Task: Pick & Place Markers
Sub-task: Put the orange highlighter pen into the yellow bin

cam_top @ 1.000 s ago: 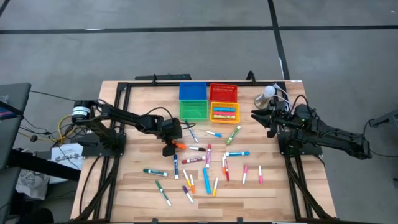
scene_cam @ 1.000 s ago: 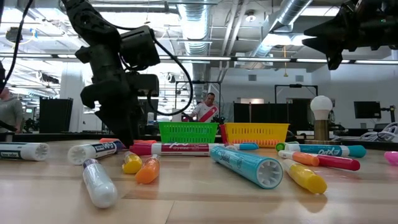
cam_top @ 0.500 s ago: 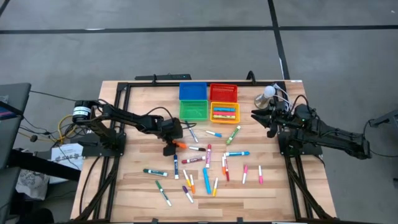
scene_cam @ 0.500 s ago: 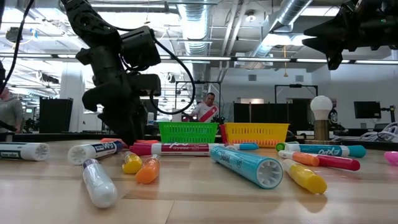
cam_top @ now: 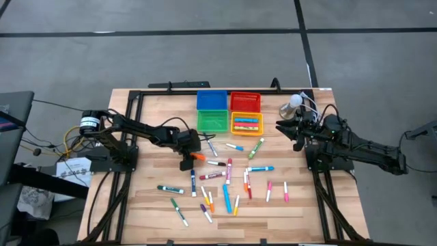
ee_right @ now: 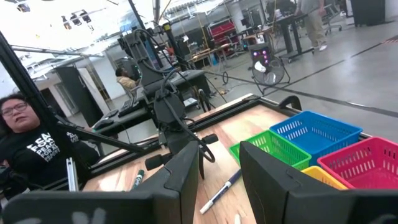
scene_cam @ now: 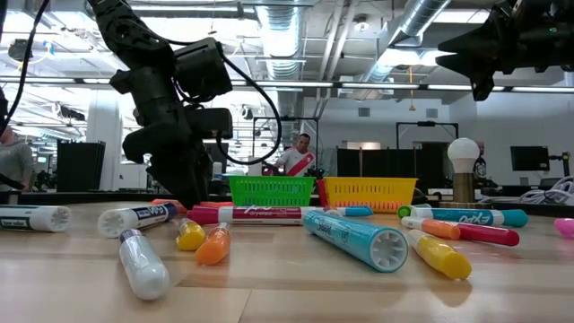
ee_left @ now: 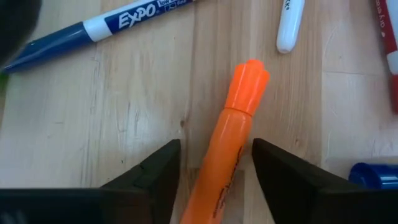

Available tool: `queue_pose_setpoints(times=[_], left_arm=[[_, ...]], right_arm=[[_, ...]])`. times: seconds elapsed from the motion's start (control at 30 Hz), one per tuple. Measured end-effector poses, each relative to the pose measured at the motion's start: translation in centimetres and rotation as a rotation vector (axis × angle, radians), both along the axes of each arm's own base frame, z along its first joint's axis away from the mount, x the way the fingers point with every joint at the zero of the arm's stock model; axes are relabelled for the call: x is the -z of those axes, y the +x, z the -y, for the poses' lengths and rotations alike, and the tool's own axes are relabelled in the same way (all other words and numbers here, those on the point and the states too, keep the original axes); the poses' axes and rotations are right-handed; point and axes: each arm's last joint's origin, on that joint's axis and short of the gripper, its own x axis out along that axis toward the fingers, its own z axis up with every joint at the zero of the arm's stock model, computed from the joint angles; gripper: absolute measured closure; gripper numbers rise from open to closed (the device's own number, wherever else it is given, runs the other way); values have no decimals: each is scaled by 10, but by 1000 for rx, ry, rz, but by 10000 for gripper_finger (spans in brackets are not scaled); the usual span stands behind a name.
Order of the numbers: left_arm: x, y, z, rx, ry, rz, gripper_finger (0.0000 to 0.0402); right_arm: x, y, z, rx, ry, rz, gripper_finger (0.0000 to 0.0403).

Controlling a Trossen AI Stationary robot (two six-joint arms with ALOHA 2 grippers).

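Narrowing since a second ago, my left gripper [ee_left: 214, 163] fingers straddle the stubby orange plastic marker [ee_left: 226, 148], not clamped; right gripper [cam_top: 281, 126] part-open, empty.

Past two dark parted fingers [ee_right: 186, 171], the left arm [ee_right: 171, 121] reaches over a wooden tabletop [ee_right: 249, 127] beside green [ee_right: 273, 149], blue [ee_right: 317, 132] and pink bins [ee_right: 364, 163].
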Motion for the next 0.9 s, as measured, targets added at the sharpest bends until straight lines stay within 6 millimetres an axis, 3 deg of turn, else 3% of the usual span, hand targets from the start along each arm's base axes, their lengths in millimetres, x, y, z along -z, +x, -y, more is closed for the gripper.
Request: queue_pose_setpoints(times=[0.4,0.9], left_arm=[[0,0,0,-7,-4,4,336],[-2,2,1,-104,-100,24,335]], right_arm=[[0,0,0,-1,40,12,295],[-8,0,0,-17,239,129,295]])
